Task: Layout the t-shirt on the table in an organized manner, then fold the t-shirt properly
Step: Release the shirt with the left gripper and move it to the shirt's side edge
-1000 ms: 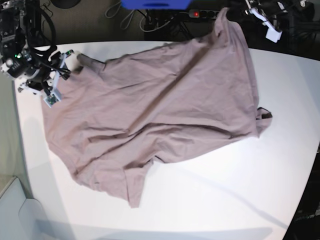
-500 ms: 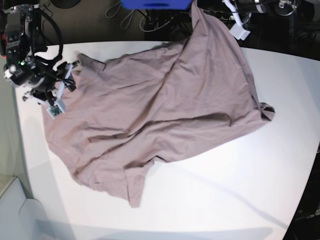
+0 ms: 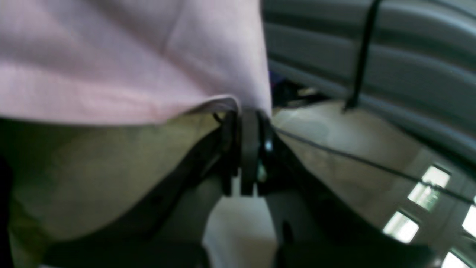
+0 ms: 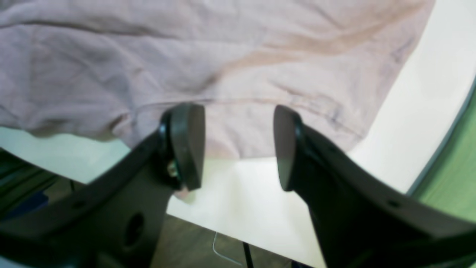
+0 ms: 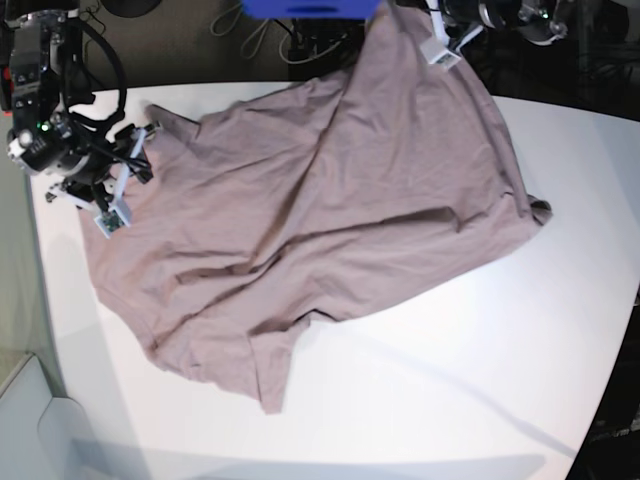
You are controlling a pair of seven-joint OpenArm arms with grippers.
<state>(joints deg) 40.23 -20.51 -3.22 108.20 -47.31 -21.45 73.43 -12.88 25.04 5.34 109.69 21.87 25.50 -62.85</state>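
Base view shows the t-shirt (image 5: 320, 220) sprawled across the upper and middle part of the table (image 5: 480, 380), crumpled, with diagonal creases and one corner lifted off past the table's far edge at the top of the frame. My left gripper (image 3: 245, 123) is pinched tight on that raised edge of fabric; in its wrist view the cloth hangs over the clamped jaws. My right gripper (image 4: 238, 149) sits at the upper left of the base view with its jaws spread and nothing between them, poised at the shirt's hem near the table's rim. To do this spreading step well, I judge I should close the right jaws on that hem, then draw both held edges apart evenly, keeping the cloth low so the creases pull flat rather than bunching.
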